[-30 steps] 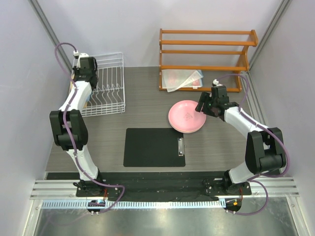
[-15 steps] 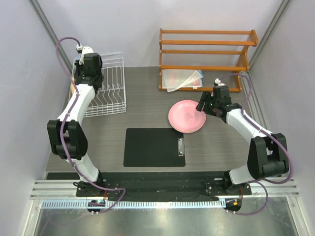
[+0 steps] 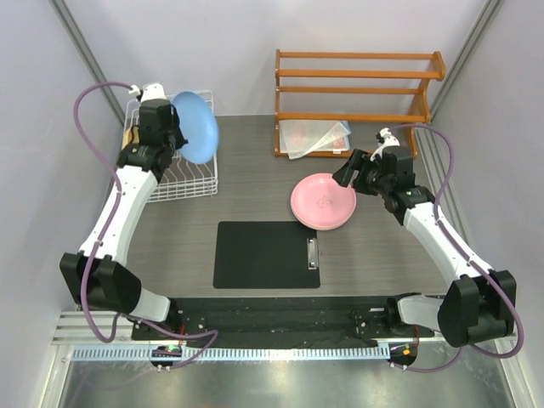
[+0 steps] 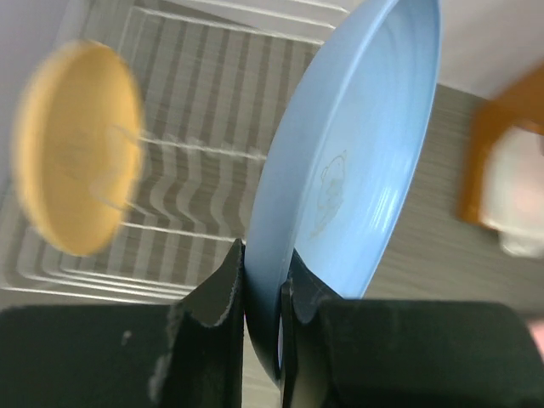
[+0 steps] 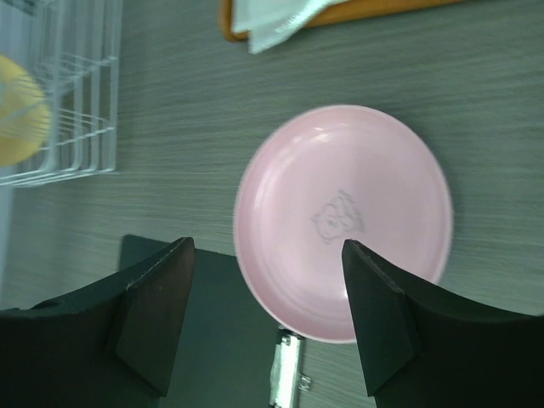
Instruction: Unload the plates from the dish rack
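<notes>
Light-blue plate (image 4: 357,161), rim pinched in the left gripper (image 4: 263,276), rises from the far-left dish rack (image 3: 183,183); orange-yellow plate (image 4: 76,161) remains.

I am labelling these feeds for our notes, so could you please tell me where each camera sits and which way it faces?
Top external: above and behind the arm bases, looking down on the table; both arms show whole.
Left wrist: on the left gripper, facing along it to the blue plate it clamps, dish rack beyond.
Right wrist: on the right gripper, looking down past its open jaws at the pink plate.
Shared: both wrist views catch the yellow plate.
</notes>
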`<state>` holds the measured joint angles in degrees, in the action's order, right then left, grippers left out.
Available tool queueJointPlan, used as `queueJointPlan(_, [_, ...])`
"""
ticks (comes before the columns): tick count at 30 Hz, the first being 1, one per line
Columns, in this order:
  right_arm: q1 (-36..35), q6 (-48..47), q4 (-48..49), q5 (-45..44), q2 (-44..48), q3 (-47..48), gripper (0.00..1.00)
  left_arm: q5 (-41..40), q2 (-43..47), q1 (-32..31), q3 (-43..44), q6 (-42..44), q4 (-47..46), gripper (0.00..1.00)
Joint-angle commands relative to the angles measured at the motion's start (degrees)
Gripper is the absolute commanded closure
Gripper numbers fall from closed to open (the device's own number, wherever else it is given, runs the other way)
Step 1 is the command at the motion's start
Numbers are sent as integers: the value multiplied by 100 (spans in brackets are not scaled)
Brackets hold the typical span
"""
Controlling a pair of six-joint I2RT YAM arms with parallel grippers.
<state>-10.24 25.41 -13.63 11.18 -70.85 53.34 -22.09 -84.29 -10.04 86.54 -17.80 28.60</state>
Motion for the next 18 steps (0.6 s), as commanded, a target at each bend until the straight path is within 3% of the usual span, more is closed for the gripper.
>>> queueJointPlan(1, [-22, 578, 1080, 1148, 247, -192, 24, 2189, 457, -173, -707, -1426, -668, 100])
queueJointPlan(2, [-48, 823, 1334, 1245, 230, -245, 24, 2713, 527, -208, -987, -1732, -828, 100])
queueJointPlan(5, [-197, 1062, 1871, 1474, 89, -316, 24, 3096, 537, -489, -1183, -1955, -1093, 100])
queueJointPlan(18, [-821, 1203, 2189, 1229, -482, -201, 25, 2886, 475, -1965, -1508, -2122, -1348, 100])
